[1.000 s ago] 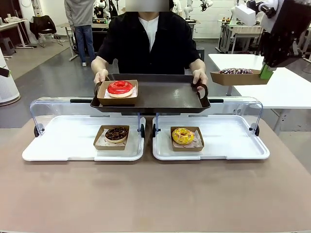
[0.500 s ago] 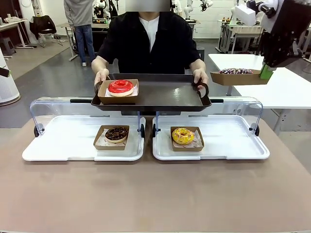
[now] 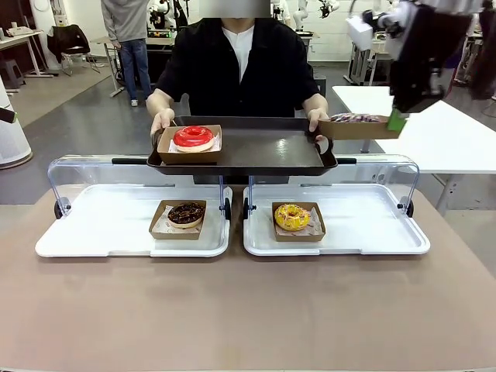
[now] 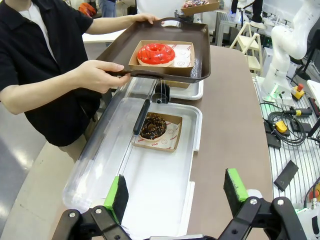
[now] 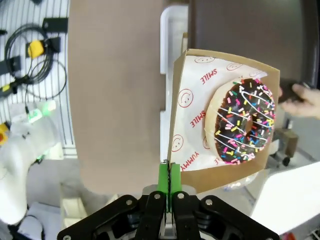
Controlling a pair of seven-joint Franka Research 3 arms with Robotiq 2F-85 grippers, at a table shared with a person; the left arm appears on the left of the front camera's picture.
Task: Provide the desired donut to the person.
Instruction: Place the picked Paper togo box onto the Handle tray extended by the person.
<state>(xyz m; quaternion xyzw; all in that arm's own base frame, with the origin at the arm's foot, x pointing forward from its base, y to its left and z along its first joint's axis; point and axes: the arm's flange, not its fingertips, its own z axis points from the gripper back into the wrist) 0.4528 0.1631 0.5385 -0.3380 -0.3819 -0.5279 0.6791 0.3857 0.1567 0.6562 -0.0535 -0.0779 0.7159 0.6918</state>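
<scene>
The person [image 3: 236, 62] at the far side holds out a dark brown serving tray [image 3: 263, 151] with both hands. At its left end a red-glazed donut [image 3: 193, 137] sits in a cardboard box. My right gripper [image 3: 397, 120] is shut on the edge of another box holding a chocolate donut with coloured sprinkles [image 3: 355, 118], which hangs level at the tray's right end, by the person's hand. The right wrist view shows that donut [image 5: 245, 127] on smiley-print paper, with the box edge pinched in the gripper [image 5: 169, 175]. My left gripper [image 4: 176, 190] stands open off to the left of the left white tray [image 4: 160, 200].
Two white trays with raised clear lids lie on the table. The left white tray [image 3: 101, 225] holds a boxed chocolate donut [image 3: 186, 213]; the right one [image 3: 372, 225] holds a boxed yellow donut [image 3: 291, 216]. A white table [image 3: 457, 143] stands at the right.
My right gripper has carried the sprinkled donut's box leftward, from over the white side table to the right end of the serving tray. The person has kept the tray nearly still.
</scene>
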